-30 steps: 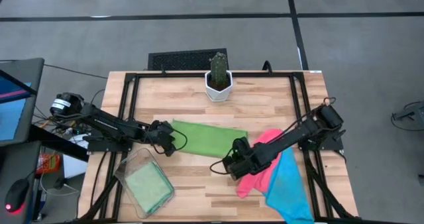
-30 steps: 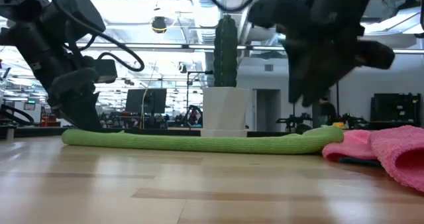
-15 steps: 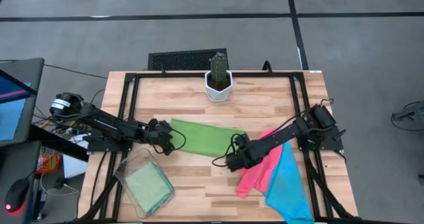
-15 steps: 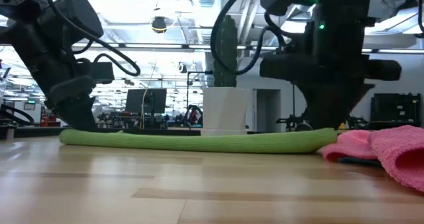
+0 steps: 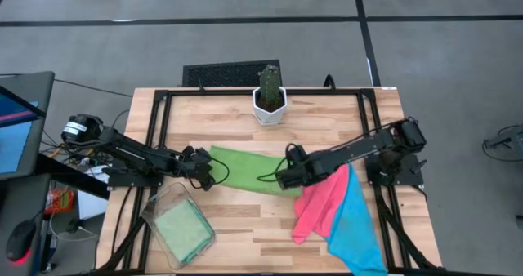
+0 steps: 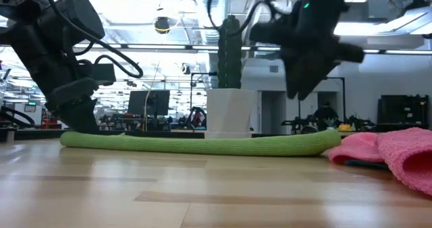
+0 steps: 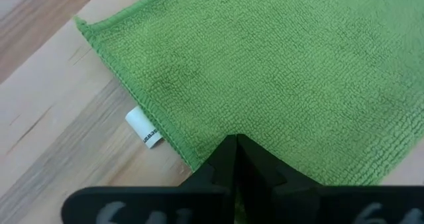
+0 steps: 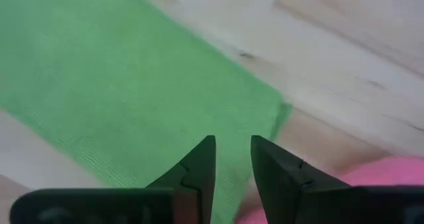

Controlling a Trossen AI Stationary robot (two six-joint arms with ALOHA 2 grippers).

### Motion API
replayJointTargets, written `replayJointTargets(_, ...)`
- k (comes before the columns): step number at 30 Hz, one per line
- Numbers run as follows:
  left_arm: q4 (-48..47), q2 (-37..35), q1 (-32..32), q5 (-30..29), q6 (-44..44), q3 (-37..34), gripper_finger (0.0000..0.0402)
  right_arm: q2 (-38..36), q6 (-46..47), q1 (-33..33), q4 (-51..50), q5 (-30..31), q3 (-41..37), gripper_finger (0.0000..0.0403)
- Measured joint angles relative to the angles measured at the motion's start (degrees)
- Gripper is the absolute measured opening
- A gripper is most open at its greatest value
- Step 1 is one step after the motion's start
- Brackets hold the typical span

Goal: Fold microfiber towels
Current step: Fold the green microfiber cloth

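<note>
- Grey carpeted floor all around, and in the middle a light wooden worktop (image 5: 327,125) with a black frame. The low view looks past it into a bright open room full of equipment.
- Biggest cloth: a fuzzy light green microfiber towel (image 5: 249,170), folded into a long flat strip across the middle of the worktop.
- A sky blue microfiber towel (image 5: 355,227) hangs toward the near right edge, partly under a hot pink microfiber towel (image 5: 319,202). The pink one touches the green strip's right end.
- A clear plastic bin (image 5: 178,223) sits near the left front corner with another green cloth folded inside.
- A white pot with a tall green cactus (image 5: 269,96) stands at the back, well apart from the towels.
- The left end effector (image 7: 236,159) sits low at the green towel's left edge, fingers pinched fully together right at the hem. Can't tell if any fabric is caught between them. A small white tag (image 7: 144,128) sticks out of the hem just beside it.
- The right end effector (image 8: 232,159) hovers over the towel's right end, lifted clear of it, fingers a narrow gap apart with nothing between them.
</note>
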Motion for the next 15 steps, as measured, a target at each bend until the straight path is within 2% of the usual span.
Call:
replayJointTargets(4, 0.0, 0.0, 0.0, 0.0, -2.4, 0.0, 0.0004, 4.3, -4.0, -1.6, 0.9, -4.6, 0.0, 0.0120)
replayJointTargets(8, -0.1, 0.0, 0.0, 0.2, -3.6, 0.0, 0.0004, 8.1, -4.0, -1.8, -4.7, -7.6, 0.0, 0.0120)
replayJointTargets(15, 0.2, 0.0, 0.0, 0.2, -4.9, -0.1, 0.0004, 8.5, -6.1, -2.1, -8.0, -7.6, -0.1, 0.0120)
